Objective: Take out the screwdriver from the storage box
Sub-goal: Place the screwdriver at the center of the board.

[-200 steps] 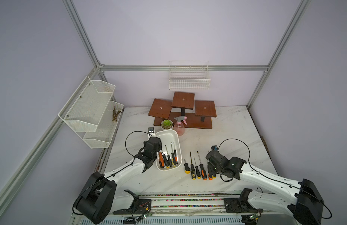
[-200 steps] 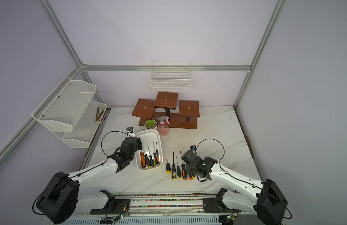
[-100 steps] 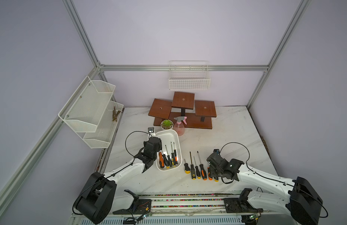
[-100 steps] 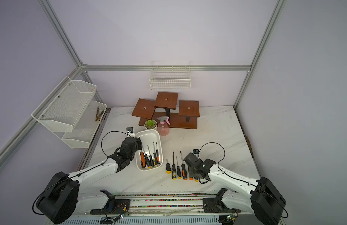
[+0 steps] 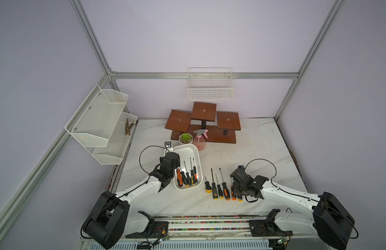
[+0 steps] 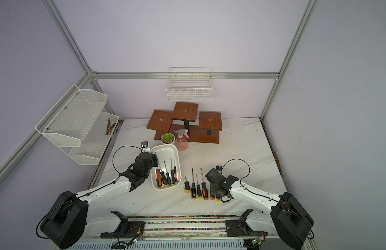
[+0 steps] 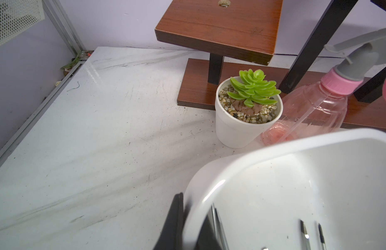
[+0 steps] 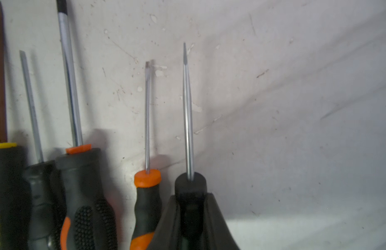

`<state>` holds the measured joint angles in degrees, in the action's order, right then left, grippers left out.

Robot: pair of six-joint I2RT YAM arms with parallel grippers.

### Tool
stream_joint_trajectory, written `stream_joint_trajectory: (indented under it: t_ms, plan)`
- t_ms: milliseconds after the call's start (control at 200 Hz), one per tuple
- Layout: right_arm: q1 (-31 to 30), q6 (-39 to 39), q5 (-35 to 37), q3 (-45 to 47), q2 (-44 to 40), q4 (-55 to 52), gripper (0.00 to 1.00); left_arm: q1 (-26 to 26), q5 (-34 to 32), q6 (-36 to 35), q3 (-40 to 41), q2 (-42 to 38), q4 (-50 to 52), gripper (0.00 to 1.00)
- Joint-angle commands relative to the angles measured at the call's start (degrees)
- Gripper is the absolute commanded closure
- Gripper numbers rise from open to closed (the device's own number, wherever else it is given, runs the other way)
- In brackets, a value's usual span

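Note:
The white storage box (image 5: 187,150) (image 6: 164,152) lies left of the table's middle, with several screwdrivers (image 5: 186,175) (image 6: 166,175) in its near half. My left gripper (image 5: 173,162) (image 7: 191,227) is shut on the box's left rim (image 7: 211,179), one finger outside the wall and one inside. Right of the box, my right gripper (image 5: 236,192) (image 8: 191,211) is shut on a black-handled screwdriver (image 8: 187,112). It holds this at the right end of a row of screwdrivers (image 5: 217,188) (image 6: 196,190) lying on the table, shaft pointing away from me. In both top views the gripper hides most of it.
A small potted succulent (image 5: 185,138) (image 7: 248,108) and a pink spray bottle (image 5: 199,140) (image 7: 313,108) stand just behind the box. Behind them is a stepped wooden stand (image 5: 204,123). White mesh baskets hang on the left wall (image 5: 101,125) and the back wall (image 5: 210,86).
My right gripper has sunk a little toward the table at the right end of the row, still holding the screwdriver. The left arm and the box have not moved.

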<state>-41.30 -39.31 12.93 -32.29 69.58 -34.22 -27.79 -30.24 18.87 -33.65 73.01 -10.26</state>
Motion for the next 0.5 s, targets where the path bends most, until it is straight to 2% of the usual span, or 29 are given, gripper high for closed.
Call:
stream_joint_trajectory:
  t_ms: [0,65,220,495]
  plan:
    - [0.5,0.7,-0.7,0.1,0.9,2.6,1.0,-0.1,0.1,-1.2,-2.0,-0.7,-1.5,1.0]
    - [0.7,0.7,-0.8,0.2,0.9,2.8,1.0,-0.1,0.2,-1.2,-2.0,-0.7,-1.4,1.0]
    - [0.8,0.7,-1.1,0.3,0.8,2.8,0.85,-0.1,0.1,-1.2,-2.0,-0.7,-1.5,1.0]
    - [1.1,0.6,-1.0,0.4,0.7,2.8,0.75,-0.1,0.1,-1.1,-2.0,-0.7,-1.4,1.0]
